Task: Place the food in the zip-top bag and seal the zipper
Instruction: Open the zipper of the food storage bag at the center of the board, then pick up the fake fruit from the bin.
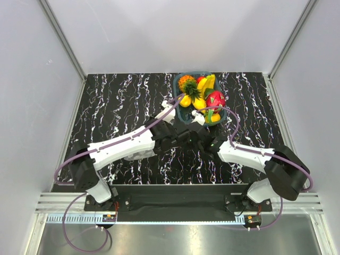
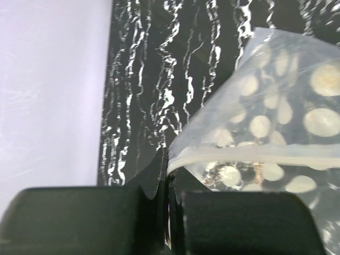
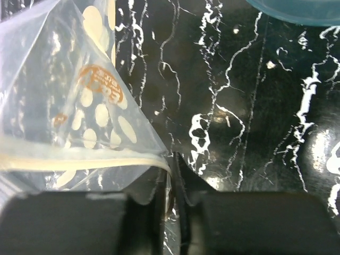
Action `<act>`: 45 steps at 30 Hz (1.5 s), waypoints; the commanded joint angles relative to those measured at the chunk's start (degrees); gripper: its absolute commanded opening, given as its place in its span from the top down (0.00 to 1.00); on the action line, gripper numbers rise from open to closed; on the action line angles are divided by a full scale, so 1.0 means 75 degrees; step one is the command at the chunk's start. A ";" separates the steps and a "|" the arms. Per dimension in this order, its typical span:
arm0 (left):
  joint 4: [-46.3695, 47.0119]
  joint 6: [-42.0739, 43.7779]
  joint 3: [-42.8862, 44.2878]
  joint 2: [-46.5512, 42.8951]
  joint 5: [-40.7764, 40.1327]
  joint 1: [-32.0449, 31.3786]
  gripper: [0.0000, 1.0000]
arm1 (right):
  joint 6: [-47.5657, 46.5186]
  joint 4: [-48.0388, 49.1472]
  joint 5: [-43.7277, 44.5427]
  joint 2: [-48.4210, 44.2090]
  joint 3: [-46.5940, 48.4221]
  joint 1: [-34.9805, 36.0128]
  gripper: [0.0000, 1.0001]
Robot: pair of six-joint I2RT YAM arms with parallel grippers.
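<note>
Zip-top bag [image 2: 276, 95] is clamped at both zipper [image 2: 255, 154] ends by left gripper [image 2: 167, 212] and right gripper [image 3: 172, 212]; food [image 1: 215, 99] is located at 12 o'clock, nearer right.

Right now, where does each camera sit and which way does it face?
Top external: above and behind the robot, looking down at the table, both arms and the basket of food.
Left wrist: behind the left gripper, facing the zip-top bag it pinches.
Right wrist: behind the right gripper, pinching the bag's other end.
Shared: both wrist views show the zipper.
</note>
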 commanded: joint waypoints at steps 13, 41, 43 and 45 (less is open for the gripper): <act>0.2994 0.2068 -0.0884 -0.1200 0.2103 0.0565 1.00 | -0.0801 -0.0905 0.0241 -0.0891 0.0247 -0.0467 0.48; 0.3838 0.2302 -0.0755 0.0007 0.2912 0.0952 1.00 | -0.1609 -0.2205 -0.0896 -0.2098 0.0915 -0.1381 0.27; 0.3838 0.2326 -0.0755 0.0042 0.2854 0.0975 1.00 | -0.1691 -0.2380 -0.0861 -0.2355 0.0903 -0.1557 0.26; 0.3815 0.2326 -0.0732 0.0054 0.2842 0.0999 1.00 | -0.1715 -0.2486 -0.0896 -0.2485 0.0915 -0.1908 0.23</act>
